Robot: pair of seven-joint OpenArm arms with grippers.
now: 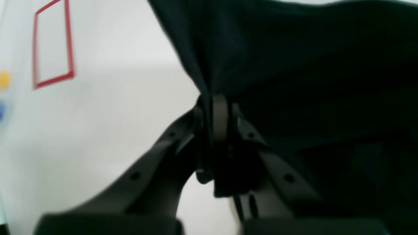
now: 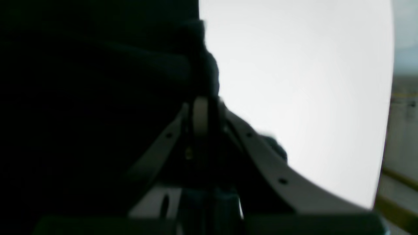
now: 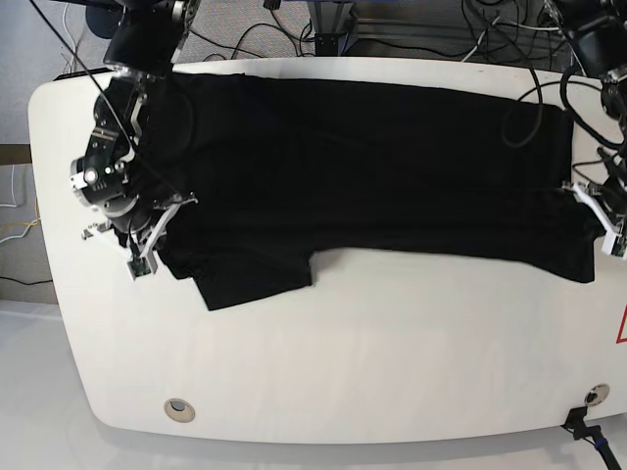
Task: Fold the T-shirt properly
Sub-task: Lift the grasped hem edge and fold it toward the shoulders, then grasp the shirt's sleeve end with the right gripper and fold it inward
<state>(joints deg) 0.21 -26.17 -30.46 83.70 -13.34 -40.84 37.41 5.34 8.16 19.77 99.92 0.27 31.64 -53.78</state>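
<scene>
One T-shirt (image 3: 372, 166) on table (image 3: 343, 362); two hands pinching it.

Both arms are raised above the table, left hand (image 1: 217, 112) and right hand (image 2: 204, 112) each clamped on cloth.

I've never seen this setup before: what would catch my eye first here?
A big black T-shirt stretched across the far half of the white table. Each end is pinched by a shut pincer: the right pincer on the base view's left, the left pincer on its right.
</scene>
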